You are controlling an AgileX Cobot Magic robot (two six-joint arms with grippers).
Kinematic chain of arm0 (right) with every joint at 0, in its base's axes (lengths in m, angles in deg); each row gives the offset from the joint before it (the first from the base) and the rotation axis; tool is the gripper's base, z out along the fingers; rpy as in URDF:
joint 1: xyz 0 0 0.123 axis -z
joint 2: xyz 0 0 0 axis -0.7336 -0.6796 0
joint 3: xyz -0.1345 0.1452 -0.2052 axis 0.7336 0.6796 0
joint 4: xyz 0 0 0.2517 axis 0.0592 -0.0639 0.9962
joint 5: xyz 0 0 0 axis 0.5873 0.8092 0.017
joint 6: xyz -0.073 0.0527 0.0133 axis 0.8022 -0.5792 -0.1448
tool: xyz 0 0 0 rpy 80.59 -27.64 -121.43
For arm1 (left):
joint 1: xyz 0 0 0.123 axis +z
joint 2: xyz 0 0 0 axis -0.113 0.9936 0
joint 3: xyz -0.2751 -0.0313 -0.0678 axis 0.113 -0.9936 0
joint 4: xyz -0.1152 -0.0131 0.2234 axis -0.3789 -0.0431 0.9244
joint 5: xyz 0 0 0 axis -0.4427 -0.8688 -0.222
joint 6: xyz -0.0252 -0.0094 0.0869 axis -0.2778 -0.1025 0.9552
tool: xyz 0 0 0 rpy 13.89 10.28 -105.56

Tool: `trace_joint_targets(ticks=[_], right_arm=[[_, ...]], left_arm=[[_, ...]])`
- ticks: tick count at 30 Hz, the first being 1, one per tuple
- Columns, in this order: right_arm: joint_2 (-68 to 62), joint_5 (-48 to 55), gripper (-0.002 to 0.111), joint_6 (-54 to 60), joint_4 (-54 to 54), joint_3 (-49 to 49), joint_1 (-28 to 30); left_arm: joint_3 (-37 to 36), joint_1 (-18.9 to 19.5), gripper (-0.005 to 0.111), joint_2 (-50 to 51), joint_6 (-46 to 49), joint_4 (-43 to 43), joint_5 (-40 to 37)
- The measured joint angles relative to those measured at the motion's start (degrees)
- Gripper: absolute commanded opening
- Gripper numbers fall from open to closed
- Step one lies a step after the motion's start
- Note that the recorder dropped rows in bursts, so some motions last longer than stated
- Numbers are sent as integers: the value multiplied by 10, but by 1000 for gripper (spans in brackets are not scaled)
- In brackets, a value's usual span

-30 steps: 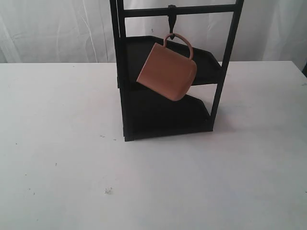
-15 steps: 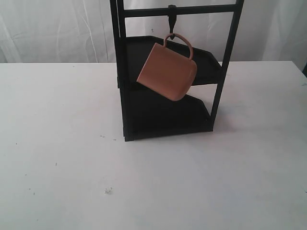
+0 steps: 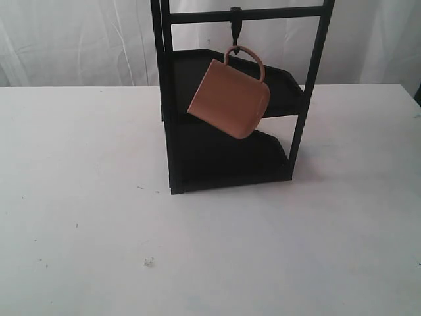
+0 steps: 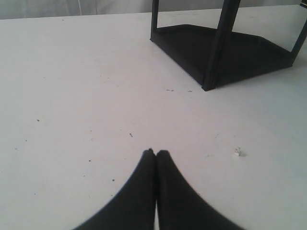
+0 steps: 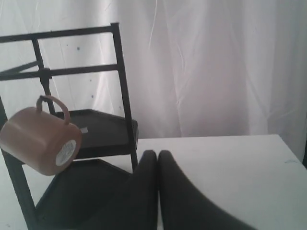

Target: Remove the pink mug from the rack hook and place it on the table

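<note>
The pink mug (image 3: 228, 99) hangs tilted by its loop handle from the rack hook (image 3: 235, 29) on the black frame's lower crossbar. From the right wrist the pink mug (image 5: 39, 140) shows its base with a round white sticker, under the rack hook (image 5: 45, 79). My right gripper (image 5: 157, 153) is shut and empty, well to one side of the mug. My left gripper (image 4: 156, 152) is shut and empty, low over the white table (image 4: 86, 96), short of the frame's foot. Neither gripper shows in the exterior view.
The black two-shelf frame (image 3: 197, 151) stands at the back middle of the table (image 3: 99, 217), with its lower shelf (image 4: 216, 50) well beyond the left gripper. A small white crumb (image 4: 237, 152) lies on the tabletop. White curtains hang behind.
</note>
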Motion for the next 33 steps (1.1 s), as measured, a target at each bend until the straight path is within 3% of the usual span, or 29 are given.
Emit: trace_joint_targets(ticks=[33], right_arm=[[0,-26,0,7,-36,116,-3]], left_arm=[[0,0,0,0,0,1,0]])
